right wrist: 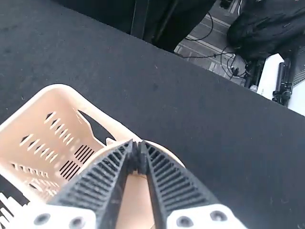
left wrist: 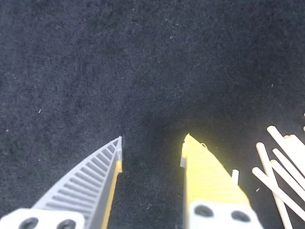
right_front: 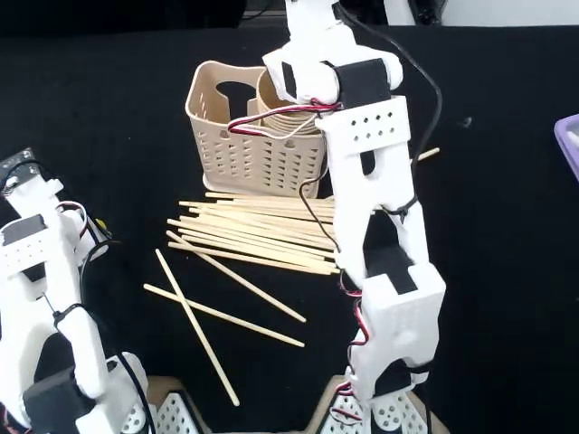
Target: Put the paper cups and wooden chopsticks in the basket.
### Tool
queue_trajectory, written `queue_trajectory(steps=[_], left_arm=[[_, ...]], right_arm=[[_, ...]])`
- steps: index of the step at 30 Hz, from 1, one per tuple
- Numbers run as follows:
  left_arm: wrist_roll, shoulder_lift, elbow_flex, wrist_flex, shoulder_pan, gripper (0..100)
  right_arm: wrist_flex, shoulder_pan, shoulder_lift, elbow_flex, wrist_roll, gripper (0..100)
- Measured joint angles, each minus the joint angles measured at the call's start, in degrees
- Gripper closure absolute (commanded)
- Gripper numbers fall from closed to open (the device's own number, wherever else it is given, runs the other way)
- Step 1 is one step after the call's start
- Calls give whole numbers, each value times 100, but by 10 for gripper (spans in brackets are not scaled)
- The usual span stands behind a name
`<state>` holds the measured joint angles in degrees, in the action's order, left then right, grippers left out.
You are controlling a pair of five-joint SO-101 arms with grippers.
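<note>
High view: basket (right_front: 244, 158) upper centre on the black worktop (right_front: 507, 271), paper cups (right_front: 288, 116) stacked inside it. Wooden chopsticks (right_front: 258, 235) not yet in: a sheaf at frame centre just below the basket, long axis left to right, plus a few loose sticks lying crossed on the diagonal toward lower centre. Right arm (right_front: 380, 181) reaches up from bottom centre to over the basket; left arm (right_front: 45, 271) stands at lower left, level with the sheaf's left ends. Left wrist view: left fingers (left wrist: 97, 179) part open, holding nothing, over bare worktop; chopstick ends at the frame's right edge, just beside the yellow finger. Right wrist view: right fingers (right wrist: 109, 171) closed tip to tip above the basket's rim; whether they pinch a cup rim cannot be told. Judgement: left arm is nearer the sticks and should close across their long axis.
</note>
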<state>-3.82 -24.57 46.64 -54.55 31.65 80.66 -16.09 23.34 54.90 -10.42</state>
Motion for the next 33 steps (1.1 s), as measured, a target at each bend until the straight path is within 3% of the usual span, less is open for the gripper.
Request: queue_trajectory(steps=[22,25,30,33], left_arm=[[0,0,0,0,0,795],[0,0,0,0,0,795],[0,0,0,0,0,795],[0,0,0,0,0,795]], right_arm=[[-105,9,-589,-501,0,987],[-105,255,-976,-457,62,987],[-105,800,-1345,-440,818,987],[0,800,-1538,-440,738,987]])
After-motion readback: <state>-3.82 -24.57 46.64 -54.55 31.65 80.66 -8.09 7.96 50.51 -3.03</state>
